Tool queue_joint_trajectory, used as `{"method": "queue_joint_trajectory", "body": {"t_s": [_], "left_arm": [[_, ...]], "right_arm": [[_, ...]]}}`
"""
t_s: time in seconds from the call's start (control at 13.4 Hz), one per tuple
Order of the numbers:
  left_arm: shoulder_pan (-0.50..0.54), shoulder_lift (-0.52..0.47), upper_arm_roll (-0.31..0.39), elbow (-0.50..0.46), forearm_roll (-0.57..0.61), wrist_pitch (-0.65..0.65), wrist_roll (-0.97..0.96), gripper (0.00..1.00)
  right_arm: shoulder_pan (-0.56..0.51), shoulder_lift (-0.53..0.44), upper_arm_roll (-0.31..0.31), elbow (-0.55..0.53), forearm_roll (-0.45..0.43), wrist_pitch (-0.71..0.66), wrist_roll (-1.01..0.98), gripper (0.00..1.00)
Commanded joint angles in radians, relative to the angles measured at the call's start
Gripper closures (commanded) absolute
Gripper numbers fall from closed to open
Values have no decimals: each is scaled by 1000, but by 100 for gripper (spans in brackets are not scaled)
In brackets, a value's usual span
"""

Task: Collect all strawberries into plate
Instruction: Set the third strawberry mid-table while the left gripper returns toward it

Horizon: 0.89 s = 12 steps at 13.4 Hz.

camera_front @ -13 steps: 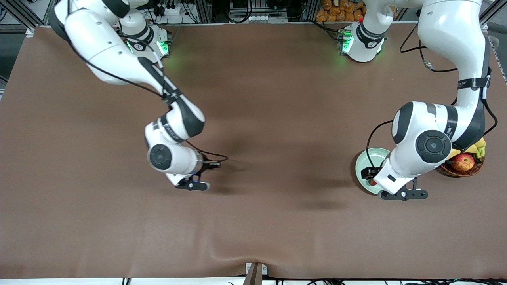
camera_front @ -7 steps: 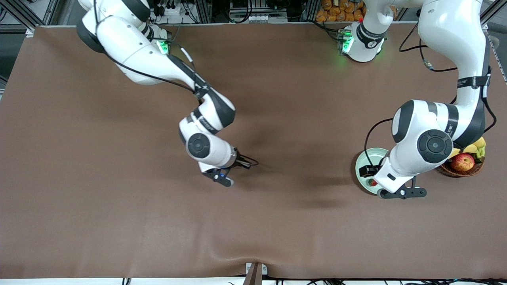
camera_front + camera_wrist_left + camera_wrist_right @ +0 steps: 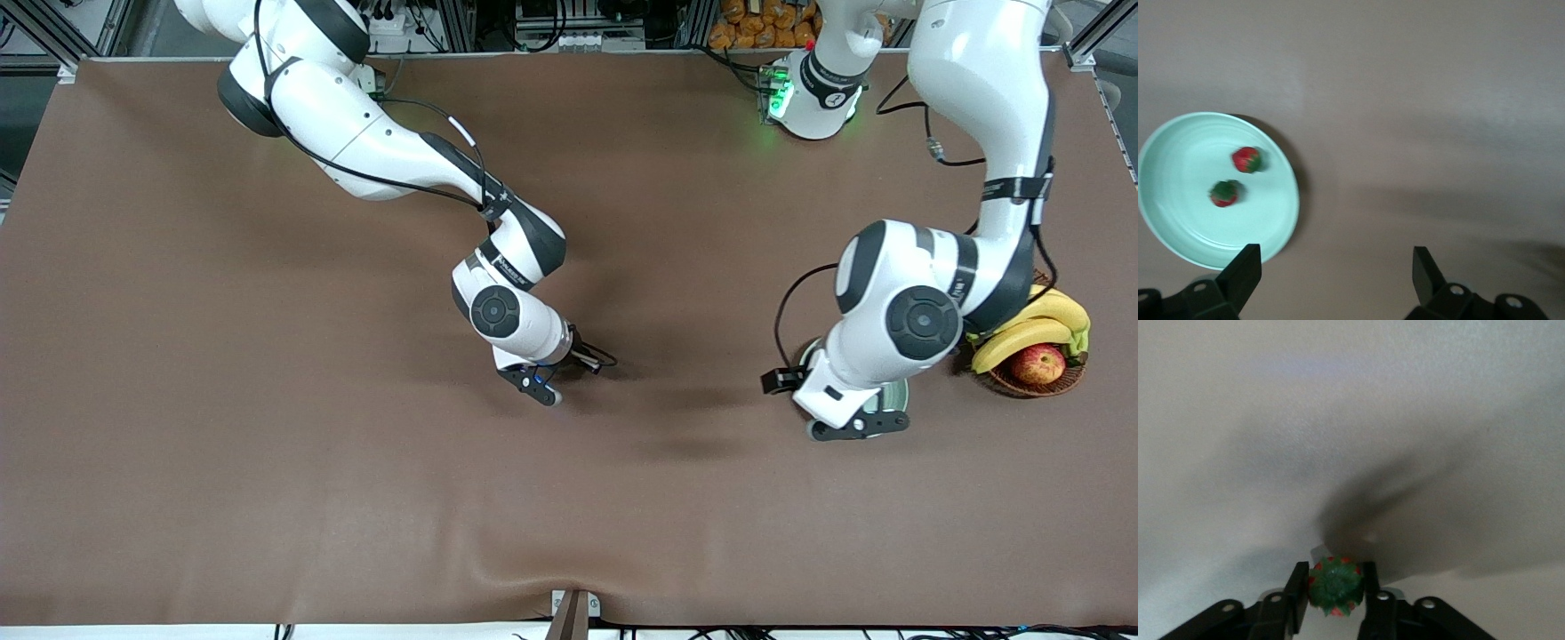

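— So, where's the third strawberry (image 3: 1335, 587)?

— Pinched between the fingers of the right gripper (image 3: 542, 388), low over the bare middle of the worktop (image 3: 267, 462), well apart from the plate (image 3: 1281, 220).

— And the plate?

— Toward the left arm's end, beside the fruit basket (image 3: 1036, 382), two strawberries (image 3: 1246, 159) already in it. The left gripper (image 3: 1335, 280) hangs over the plate's edge, spread wide, empty.

— Advice?

— I'd carry level, keep the grip firm, clear the left arm, and release low over the centre.

Both arms are glossy white with black joint bands and round grey caps, black cables looping beside black-fingered grippers.
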Motion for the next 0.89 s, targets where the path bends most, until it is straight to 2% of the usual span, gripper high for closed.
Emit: {"method": "queue_joint_trajectory", "body": {"t_s": [0.0, 0.22, 0.45, 0.67, 0.74, 0.82], "left_arm": [[-44, 37, 5, 41, -21, 34, -76, 0], [-86, 72, 4, 72, -62, 68, -159, 0], [-179, 121, 5, 123, -98, 80, -319, 0], [-250, 162, 5, 150, -98, 147, -480, 0], [-276, 179, 5, 150, -98, 169, -520, 0], [-299, 199, 5, 150, -98, 195, -561, 0]], "right_arm": [[-7, -18, -7, 36, -7, -22, -2, 0], [-36, -82, -7, 21, -50, -37, -21, 0], [-105, -162, -7, 17, -68, -234, -176, 0], [-166, -228, -7, 15, -126, -371, -306, 0], [-172, -269, -20, -9, -130, -408, -358, 0], [-171, -334, -74, -54, -128, -435, -443, 0]]}}
